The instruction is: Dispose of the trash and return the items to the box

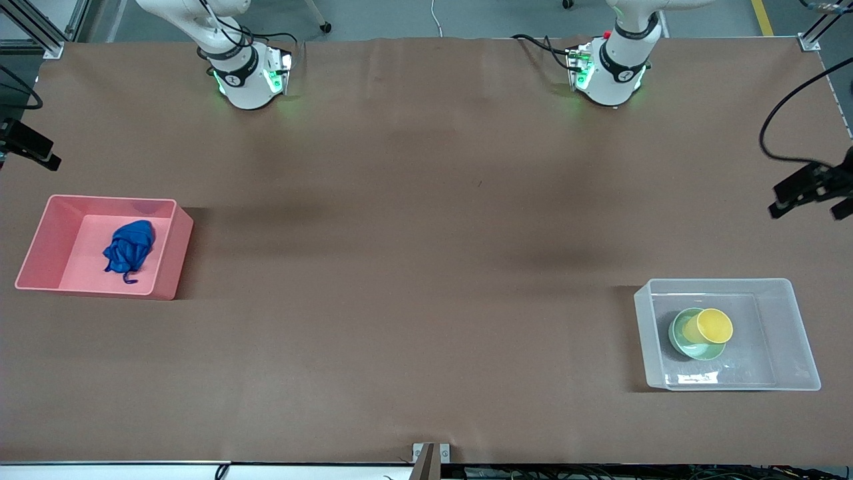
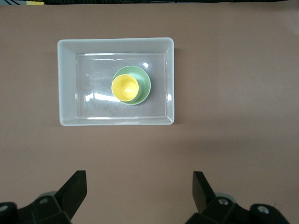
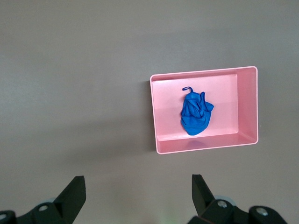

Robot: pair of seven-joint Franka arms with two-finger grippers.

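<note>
The blue cloth wad (image 1: 128,248) lies inside the pink bin (image 1: 166,267) at the right arm's end of the table. The yellow cup (image 1: 713,325) sits in the mint-green bowl (image 1: 683,337), inside the clear tub (image 1: 793,333) at the left arm's end. My left gripper (image 2: 139,189) is open and empty, high over bare table, looking down at the tub (image 2: 67,84), cup (image 2: 124,87) and bowl (image 2: 142,81). My right gripper (image 3: 139,189) is open and empty, high over bare table, looking down at the bin (image 3: 247,107) and cloth (image 3: 195,116). Both grippers show in the front view.
Brown table covering spans the whole surface. My black grippers stick in at both ends of the table (image 1: 26,143) (image 1: 810,190). A small metal bracket (image 1: 431,453) sits at the table's edge nearest the front camera.
</note>
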